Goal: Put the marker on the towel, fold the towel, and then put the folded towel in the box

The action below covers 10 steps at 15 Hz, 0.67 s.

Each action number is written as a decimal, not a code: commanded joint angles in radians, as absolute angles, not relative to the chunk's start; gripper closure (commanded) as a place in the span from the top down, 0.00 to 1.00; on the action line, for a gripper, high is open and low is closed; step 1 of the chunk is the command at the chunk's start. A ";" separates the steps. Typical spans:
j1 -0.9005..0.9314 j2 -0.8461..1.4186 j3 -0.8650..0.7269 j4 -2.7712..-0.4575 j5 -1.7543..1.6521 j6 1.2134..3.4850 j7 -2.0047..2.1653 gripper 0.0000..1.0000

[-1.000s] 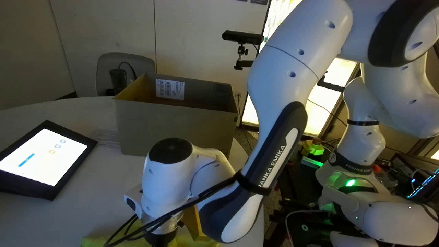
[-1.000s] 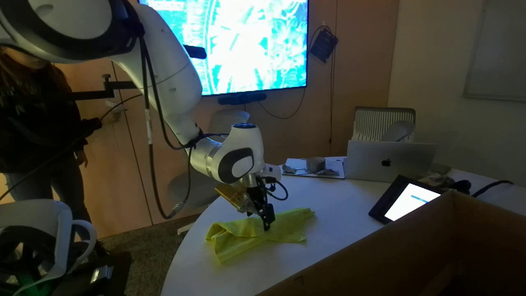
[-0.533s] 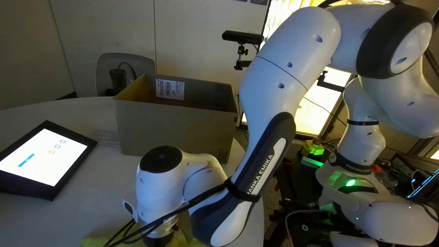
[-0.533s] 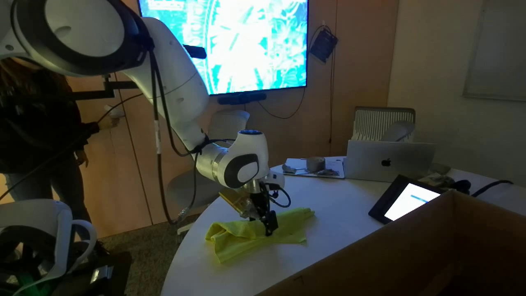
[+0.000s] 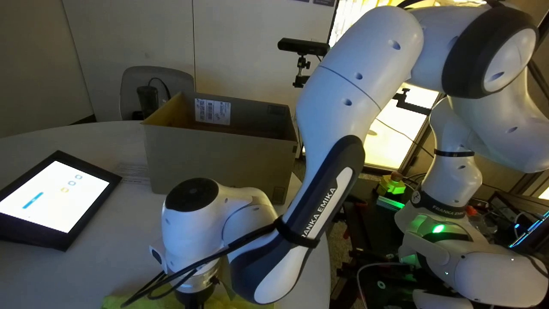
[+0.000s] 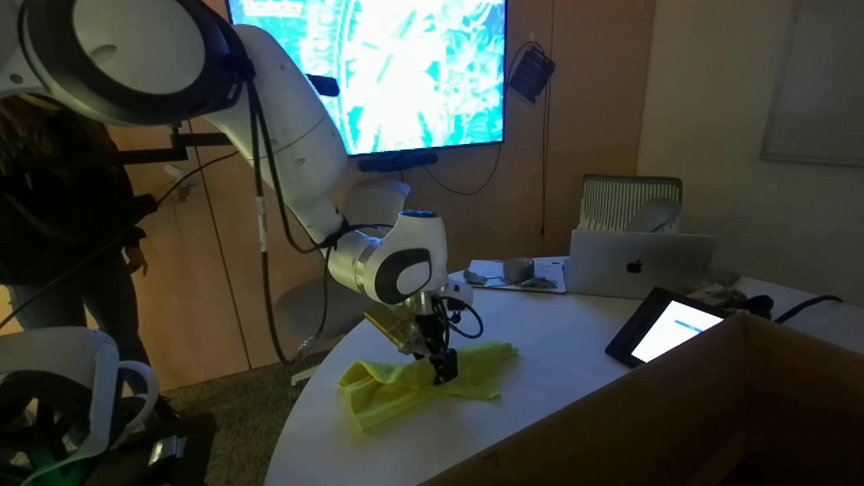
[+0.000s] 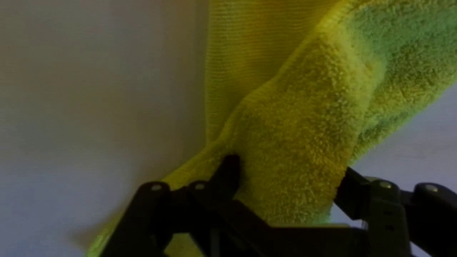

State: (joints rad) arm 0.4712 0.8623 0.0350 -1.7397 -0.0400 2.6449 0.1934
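Observation:
The yellow towel (image 6: 385, 405) lies folded over and crumpled on the white table. It fills much of the wrist view (image 7: 296, 125), and a strip of it shows at the bottom of an exterior view (image 5: 146, 302). My gripper (image 6: 432, 370) points down at the towel's middle. In the wrist view its fingers (image 7: 287, 178) stand wide apart, with a raised fold of towel between them. The left fingertip presses against the cloth; the right is at the fold's far edge. The marker is not visible. The cardboard box (image 5: 223, 161) is open-topped, also in an exterior view (image 6: 675, 405).
A tablet on a dark stand (image 5: 55, 197) lies on the table beside the box. A laptop (image 6: 641, 263) and a tape roll on papers (image 6: 518, 270) are at the table's far side. A person (image 6: 67, 196) stands beyond the arm.
My gripper has lowered onto the towel and shifted slightly along it. Its fingers look a little closer together, and the towel's edges have moved slightly. The box has not moved.

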 commanded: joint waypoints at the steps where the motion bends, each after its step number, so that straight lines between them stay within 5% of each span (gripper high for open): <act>1: 0.453 0.864 0.043 -1.724 -0.066 2.620 0.199 0.27; 4: 0.450 0.852 0.042 -1.732 -0.067 2.620 0.198 0.08; 10: 0.435 0.771 0.044 -1.777 -0.074 2.638 0.184 0.09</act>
State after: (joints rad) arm 0.4509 0.8433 0.0375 -1.7361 -0.0421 2.6380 0.1873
